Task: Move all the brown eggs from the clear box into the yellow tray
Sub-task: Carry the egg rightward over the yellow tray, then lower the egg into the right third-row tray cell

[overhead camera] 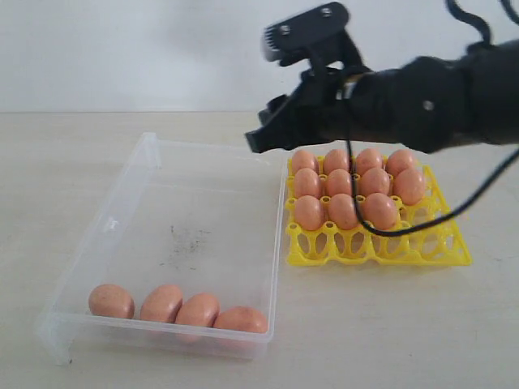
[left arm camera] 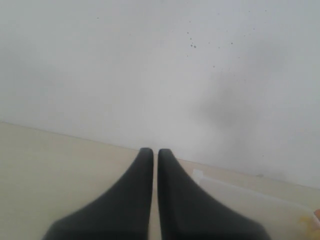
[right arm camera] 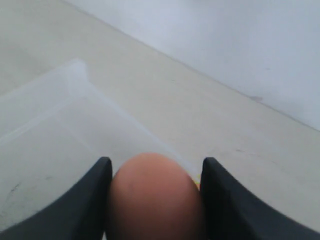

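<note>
I read the right gripper (right arm camera: 156, 167) as clamped on 1 smooth, matte, oval brown egg (right arm camera: 155, 200), which is held in the air over the far edge of the clear box (overhead camera: 97, 227), beside the yellow tray (overhead camera: 458, 258). The left gripper (left arm camera: 155, 152) has its tapered black fingers (left arm camera: 140, 190) drawn together to a thin slit, holding nothing. 4 brown eggs (overhead camera: 162, 304) lie in a row against the near wall of the shallow, speck-floored plastic box, and 11 sit in the tray's lattice cups, with its front row open.
</note>
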Robot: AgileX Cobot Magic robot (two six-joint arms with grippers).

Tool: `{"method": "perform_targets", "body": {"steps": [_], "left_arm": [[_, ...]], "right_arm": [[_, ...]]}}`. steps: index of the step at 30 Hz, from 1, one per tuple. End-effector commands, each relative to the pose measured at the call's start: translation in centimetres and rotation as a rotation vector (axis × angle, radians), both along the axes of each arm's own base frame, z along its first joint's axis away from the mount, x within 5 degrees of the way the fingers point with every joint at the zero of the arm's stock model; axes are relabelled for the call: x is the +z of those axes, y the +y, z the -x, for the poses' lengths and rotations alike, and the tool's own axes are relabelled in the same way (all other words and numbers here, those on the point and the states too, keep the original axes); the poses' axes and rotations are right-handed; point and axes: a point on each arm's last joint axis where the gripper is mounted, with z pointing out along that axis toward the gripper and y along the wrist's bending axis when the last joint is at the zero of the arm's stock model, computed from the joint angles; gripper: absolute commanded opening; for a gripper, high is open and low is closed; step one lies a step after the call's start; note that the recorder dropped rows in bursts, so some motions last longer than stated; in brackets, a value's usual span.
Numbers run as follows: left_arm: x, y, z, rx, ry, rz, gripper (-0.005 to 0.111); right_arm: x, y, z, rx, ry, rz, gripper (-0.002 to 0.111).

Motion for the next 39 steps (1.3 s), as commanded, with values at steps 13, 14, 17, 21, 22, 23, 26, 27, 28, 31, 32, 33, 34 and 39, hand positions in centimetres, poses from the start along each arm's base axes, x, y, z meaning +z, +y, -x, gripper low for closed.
{"method": "perform_targets", "body": {"steps": [13,14,17,21,22,23,26,27,28,31,32,33,34,39], "left_arm": [[0.1,0.0,0.0,-0.004,-0.005,-0.001,0.004],[0.1,0.0,0.0,-0.004,-0.005,-0.001,0.004],[0.1,0.0,0.0,-0.004,-0.005,-0.001,0.004],[0.1,0.0,0.0,-0.004,-0.005,-0.001,0.004],[0.1,0.0,0.0,-0.004,-0.005,-0.001,0.004],[0.1,0.0,0.0,-0.004,-0.005,-0.001,0.004],[0.1,0.0,0.0,-0.004,-0.005,-0.001,0.004],[0.1,0.0,0.0,-0.004,-0.005,-0.001,0.004],[0.1,0.0,0.0,-0.004,-0.005,-0.001,0.004],[0.1,0.0,0.0,-0.004,-0.005,-0.001,0.004],[0.1,0.0,0.0,-0.004,-0.005,-0.001,0.004],[0.1,0.0,0.0,-0.004,-0.005,-0.001,0.004],[0.1,0.0,0.0,-0.004,-0.005,-0.001,0.004],[0.1,0.0,0.0,-0.004,-0.005,-0.001,0.004]], "right_arm": [[-4.3,-13.1,3.2,-0.180,-0.137,-0.254,0.000],[-4.4,-13.5,3.1,-0.171,-0.136,-0.272,0.000],[-5.2,-14.5,2.8,-0.105,-0.130,-0.278,0.000],[-6.8,-15.8,2.4,-0.063,-0.100,-0.329,0.000],[-7.3,-16.1,2.3,-0.046,-0.099,-0.340,0.000],[-7.8,-16.5,2.3,-0.033,-0.104,-0.361,0.000],[-9.1,-17.3,2.0,-0.015,-0.122,-0.447,0.000],[-9.7,-17.7,2.0,-0.024,-0.103,-0.453,0.000],[-10.7,-18.1,1.9,-0.037,-0.079,-0.447,0.000],[-12.9,-18.6,1.9,-0.047,-0.023,-0.424,0.000],[-13.5,-18.6,1.8,-0.038,-0.015,-0.411,0.000],[-14.0,-18.5,1.7,-0.024,-0.006,-0.402,0.000],[-14.4,-18.5,1.5,-0.012,0.002,-0.399,0.000],[-15.1,-18.5,0.8,0.004,0.007,-0.395,0.000]]}}
